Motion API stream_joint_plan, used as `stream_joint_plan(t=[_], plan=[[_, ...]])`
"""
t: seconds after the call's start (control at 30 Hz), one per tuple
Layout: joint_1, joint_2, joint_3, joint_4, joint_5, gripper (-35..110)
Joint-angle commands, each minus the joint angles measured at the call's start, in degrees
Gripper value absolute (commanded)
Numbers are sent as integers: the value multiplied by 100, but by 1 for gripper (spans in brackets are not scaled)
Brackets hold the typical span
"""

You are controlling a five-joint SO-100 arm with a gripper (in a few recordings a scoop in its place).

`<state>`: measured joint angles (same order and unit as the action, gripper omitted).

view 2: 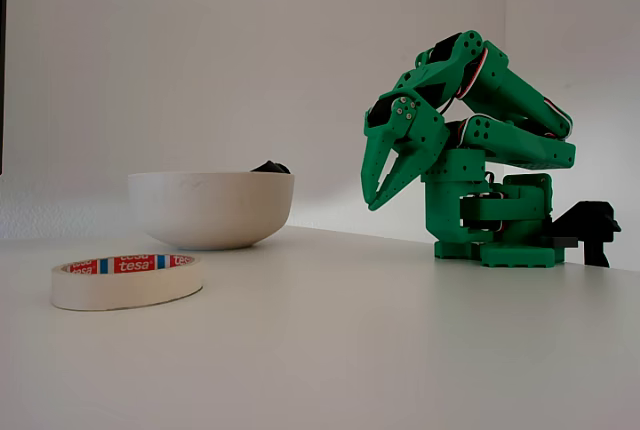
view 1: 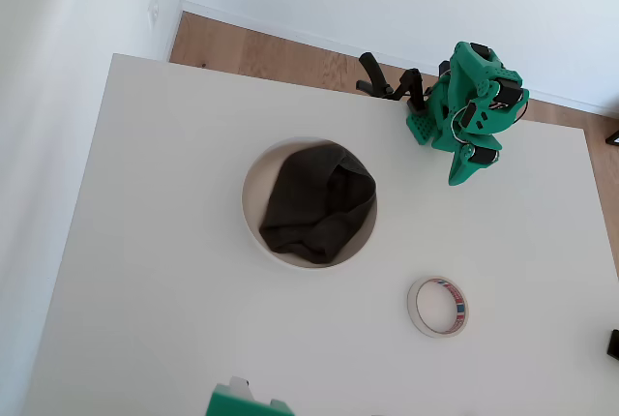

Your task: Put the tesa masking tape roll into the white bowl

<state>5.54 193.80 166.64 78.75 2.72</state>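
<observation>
One tape roll (view 2: 127, 281), its core printed "tesa", lay flat near the bowl (view 2: 211, 208); the gripper (view 2: 378, 197) hung empty, fingers pressed together.

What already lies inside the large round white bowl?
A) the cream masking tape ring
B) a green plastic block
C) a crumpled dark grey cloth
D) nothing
C: the overhead view shows a crumpled dark grey cloth inside the large round white bowl, while the cream masking tape ring lies flat on the table outside it.
</observation>
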Motion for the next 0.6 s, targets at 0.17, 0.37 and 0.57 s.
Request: stream_joint_plan(t=[0.17, 0.37, 0.57], plan=[[114, 26, -62, 97, 44, -8], [88, 26, -185, 97, -35, -8], [281, -97, -1081, -325, -18, -8]])
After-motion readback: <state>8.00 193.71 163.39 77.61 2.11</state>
